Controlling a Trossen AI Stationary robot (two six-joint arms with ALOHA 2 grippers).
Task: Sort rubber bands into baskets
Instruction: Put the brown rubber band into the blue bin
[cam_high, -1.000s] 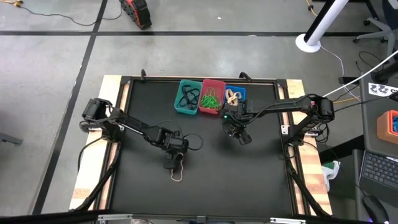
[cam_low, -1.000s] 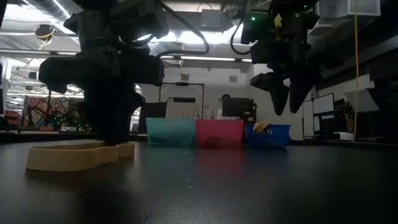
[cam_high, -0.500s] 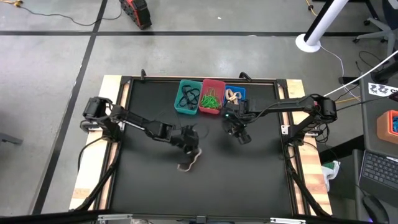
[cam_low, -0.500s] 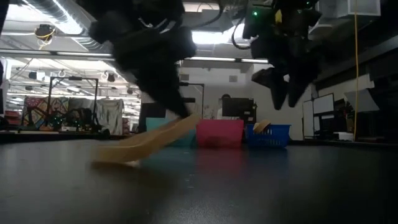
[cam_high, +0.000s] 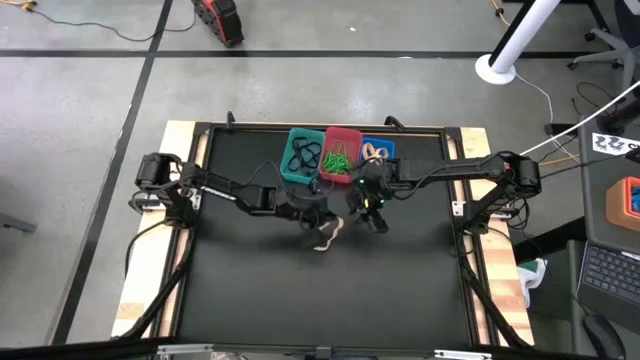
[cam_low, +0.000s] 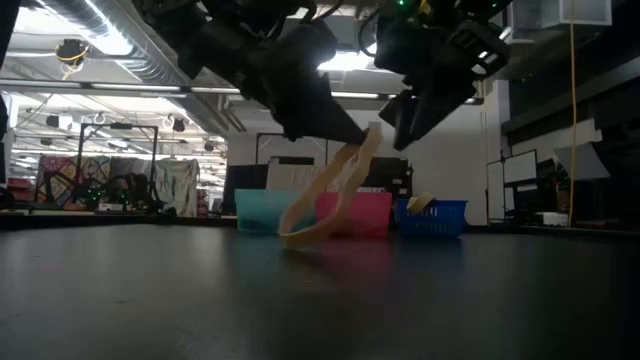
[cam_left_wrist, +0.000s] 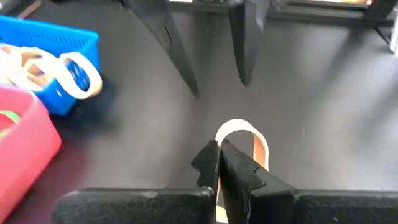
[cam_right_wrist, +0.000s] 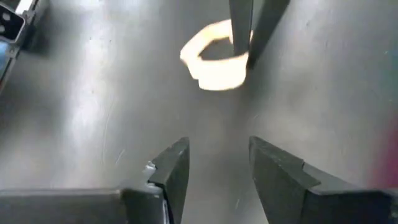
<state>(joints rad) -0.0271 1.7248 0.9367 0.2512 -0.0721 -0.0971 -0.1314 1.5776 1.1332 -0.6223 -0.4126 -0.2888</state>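
My left gripper (cam_high: 316, 222) is shut on a tan rubber band (cam_high: 327, 235) near the table's middle, just in front of the baskets. The band also shows in the low view (cam_low: 322, 205) and the right wrist view (cam_right_wrist: 214, 59). My right gripper (cam_high: 364, 212) is open and empty, close to the right of the band, its fingers (cam_right_wrist: 176, 167) pointing at it. The teal basket (cam_high: 301, 158) holds black bands, the red basket (cam_high: 340, 156) green ones, and the blue basket (cam_high: 378, 153) tan ones. All three stand at the far edge. My left gripper pinches the tan band's upper end (cam_left_wrist: 219, 144) between its two shut fingers, and a loop of the band (cam_left_wrist: 241, 132) sticks out past the fingertips. The fingers slant down toward the table's right. The band hangs slack below them (cam_low: 305, 232). Whether its low end touches the table I cannot tell.
The black table top (cam_high: 250, 290) is bare on the near side and on the left. The right gripper's two fingers (cam_left_wrist: 244, 43) stand just beyond the band in the left wrist view. Wooden rails (cam_high: 182, 150) edge the table.
My left gripper has gone up and toward the table's far right, toward the baskets and my right gripper, still shut on the tan band. The band lay flat on the table and now hangs from the fingers. My right gripper has tipped toward the band.
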